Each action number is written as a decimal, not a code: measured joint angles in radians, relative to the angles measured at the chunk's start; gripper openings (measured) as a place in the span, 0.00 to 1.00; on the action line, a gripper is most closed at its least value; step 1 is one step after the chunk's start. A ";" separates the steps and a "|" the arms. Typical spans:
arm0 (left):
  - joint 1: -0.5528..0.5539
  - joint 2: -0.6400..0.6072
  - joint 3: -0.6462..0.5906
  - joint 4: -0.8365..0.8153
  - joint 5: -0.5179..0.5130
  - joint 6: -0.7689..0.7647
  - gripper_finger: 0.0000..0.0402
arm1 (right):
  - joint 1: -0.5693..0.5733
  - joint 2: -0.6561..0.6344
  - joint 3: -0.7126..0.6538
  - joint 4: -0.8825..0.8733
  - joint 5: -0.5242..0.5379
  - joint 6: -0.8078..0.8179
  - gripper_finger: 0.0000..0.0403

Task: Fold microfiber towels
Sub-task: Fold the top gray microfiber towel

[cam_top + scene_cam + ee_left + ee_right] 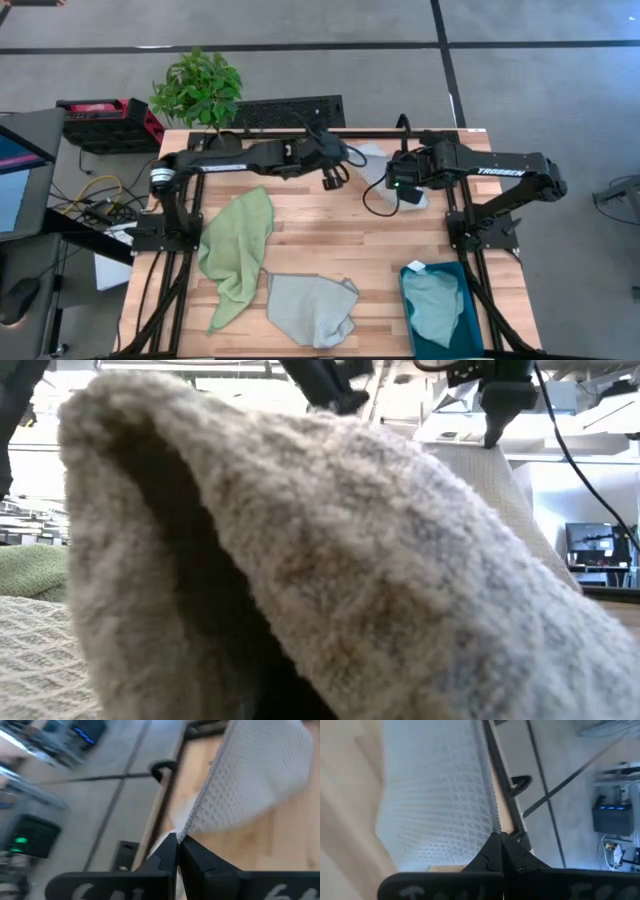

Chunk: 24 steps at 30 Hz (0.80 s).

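Fingers of my left gripper (177,851) and right gripper (498,851) are pressed together, each pinching an edge of the pale grey-blue towel (375,160), which hangs between them above the desk's (330,235) far edge. The light green towel (238,245), another grey-blue towel (310,308) and the teal bin (412,330) lie nearer. Thin pinches may slip if I pull unevenly.
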 joint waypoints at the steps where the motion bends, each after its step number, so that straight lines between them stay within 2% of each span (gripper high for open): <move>1: 0.000 -0.018 0.001 0.000 -0.021 0.010 0.00 | -0.003 -0.003 0.001 0.008 0.011 -0.002 0.01; 9: 0.004 -0.138 0.001 -0.076 -0.057 0.029 0.00 | -0.037 -0.008 0.027 0.120 0.161 -0.014 0.01; 16: 0.026 -0.168 0.001 -0.223 -0.082 0.022 0.00 | -0.055 -0.009 0.076 0.289 0.169 -0.146 0.01; 20: 0.038 -0.168 0.001 -0.256 -0.079 0.005 0.00 | -0.073 -0.009 0.081 0.304 0.086 -0.163 0.01; 24: 0.048 -0.167 0.001 -0.260 -0.038 -0.015 0.00 | -0.096 -0.006 0.081 0.301 -0.125 -0.213 0.01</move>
